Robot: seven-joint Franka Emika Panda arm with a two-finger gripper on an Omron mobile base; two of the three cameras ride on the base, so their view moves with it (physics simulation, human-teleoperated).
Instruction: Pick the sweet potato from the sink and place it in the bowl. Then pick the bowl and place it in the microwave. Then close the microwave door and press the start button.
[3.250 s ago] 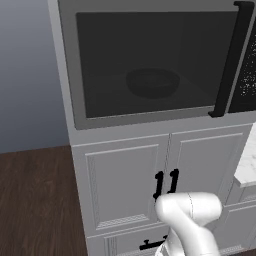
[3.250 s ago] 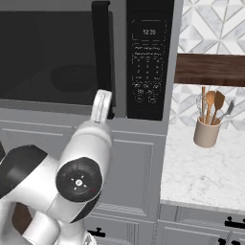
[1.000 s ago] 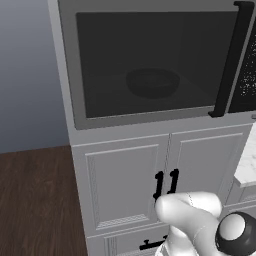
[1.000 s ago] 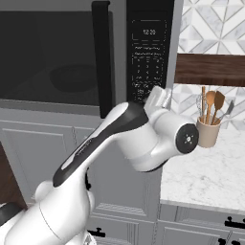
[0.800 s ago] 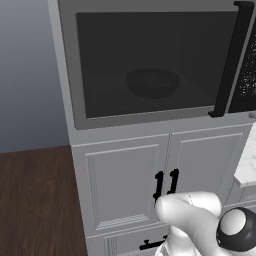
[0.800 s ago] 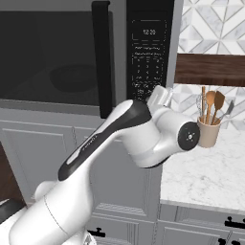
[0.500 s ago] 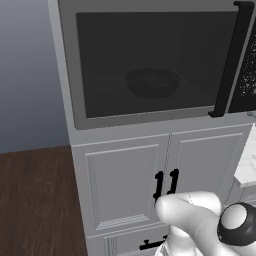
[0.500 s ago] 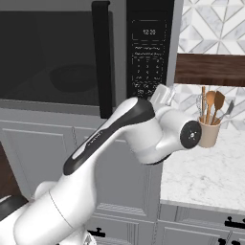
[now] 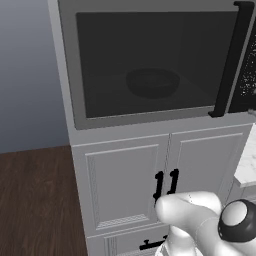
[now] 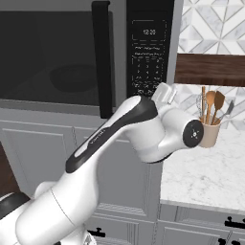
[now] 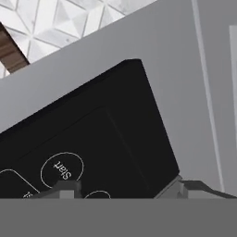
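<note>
kitchen, microwave door [image 9: 150,65] shut | pincer [image 11: 125,189] parted, empty, near Start button [image 11: 62,169]

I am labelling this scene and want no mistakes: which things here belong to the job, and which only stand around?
Belongs to the job:
- microwave
- microwave door, shut
- bowl, inside
- Start button
- claw

Only standing around:
- utensil holder
- cabinet doors
- marble counter

I see the microwave door [image 9: 150,65] shut, its black bar handle [image 9: 230,60] upright; the black bowl [image 9: 152,82] sits dim behind the glass; the Start button [image 11: 62,169] is close.
</note>
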